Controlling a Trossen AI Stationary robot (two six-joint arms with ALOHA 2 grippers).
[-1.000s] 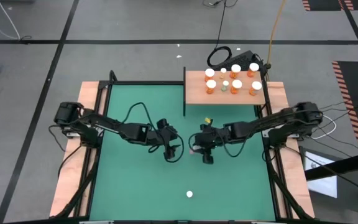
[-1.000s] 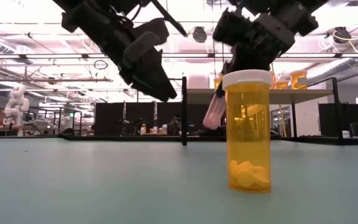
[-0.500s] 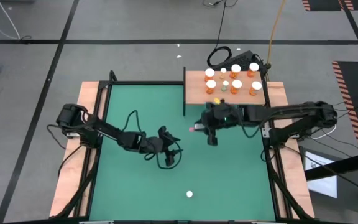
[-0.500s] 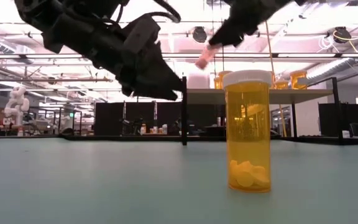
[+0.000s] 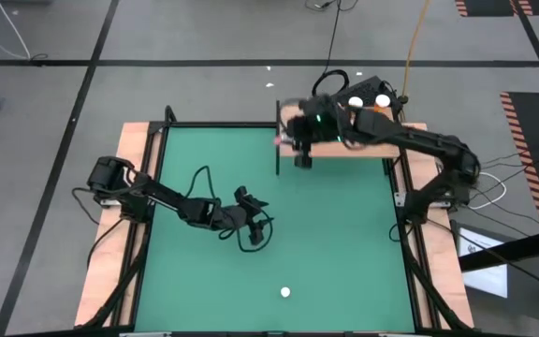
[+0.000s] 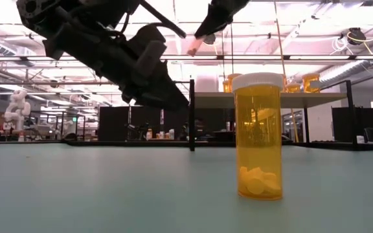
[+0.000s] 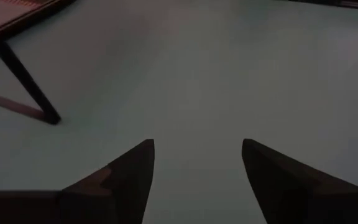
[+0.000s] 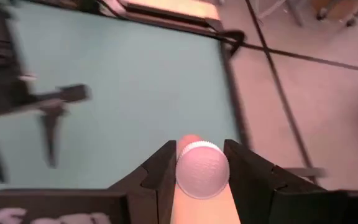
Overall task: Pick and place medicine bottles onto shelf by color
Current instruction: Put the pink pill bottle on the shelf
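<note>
The right gripper (image 8: 199, 163) held a pink bottle (image 8: 202, 171) between its jaws above the shelf's (image 5: 340, 150) near left end, while the left gripper (image 7: 196, 152) hovered with jaws apart and nothing between them over the green desk (image 5: 344, 234).

Grey concrete floor (image 5: 204, 37) crossed by dark tape lines (image 5: 92, 75). Black-and-orange hazard striping (image 5: 531, 112) at the right side of the floor, more at the top right corner. Black coiled cable (image 5: 330, 82) and an orange cord (image 5: 417, 37) on the floor past the bench's far edge. Low view: open lab hall, bright ceiling strip lights (image 6: 50, 11), exposed pipes (image 6: 361, 35), white humanoid figure (image 6: 17, 107) at far left, dark partition panels (image 6: 115, 123) along the back.
</note>
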